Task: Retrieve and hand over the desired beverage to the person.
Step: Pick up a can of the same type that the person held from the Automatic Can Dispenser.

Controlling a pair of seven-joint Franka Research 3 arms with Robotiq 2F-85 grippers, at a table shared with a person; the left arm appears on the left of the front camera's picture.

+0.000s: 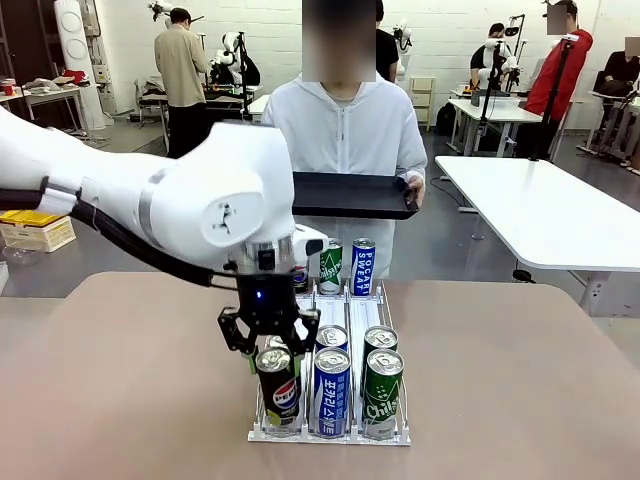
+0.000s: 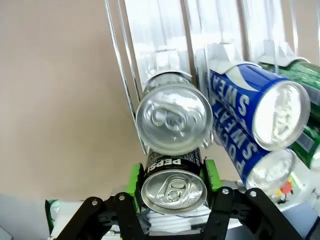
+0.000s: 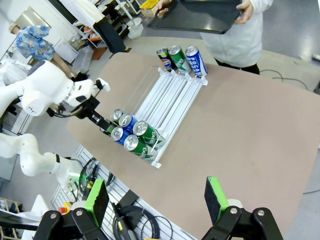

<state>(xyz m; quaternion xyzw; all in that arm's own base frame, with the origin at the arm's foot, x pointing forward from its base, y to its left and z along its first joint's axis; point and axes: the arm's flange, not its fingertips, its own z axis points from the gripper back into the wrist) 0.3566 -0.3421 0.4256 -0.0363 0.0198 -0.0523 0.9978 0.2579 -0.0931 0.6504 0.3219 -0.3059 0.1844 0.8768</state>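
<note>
A black Pepsi can (image 1: 278, 388) stands at the near end of the left lane of a clear can rack (image 1: 330, 436). My left gripper (image 1: 272, 352) comes down from above and is shut on it. In the left wrist view the green pads (image 2: 134, 179) press both sides of the Pepsi can (image 2: 173, 186), with another silver-topped can (image 2: 174, 117) right behind it. The person (image 1: 345, 130) stands at the far side in a white hooded jacket, holding a black tray (image 1: 350, 195) in both hands. My right gripper (image 3: 157, 200) hangs open high above the table, holding nothing.
Beside the Pepsi stand a blue Pocari Sweat can (image 1: 331, 390) and a green can (image 1: 381, 392), with more cans behind them. Three cans (image 1: 345, 267) stand at the rack's far end. The brown table (image 1: 520, 380) is bare left and right of the rack.
</note>
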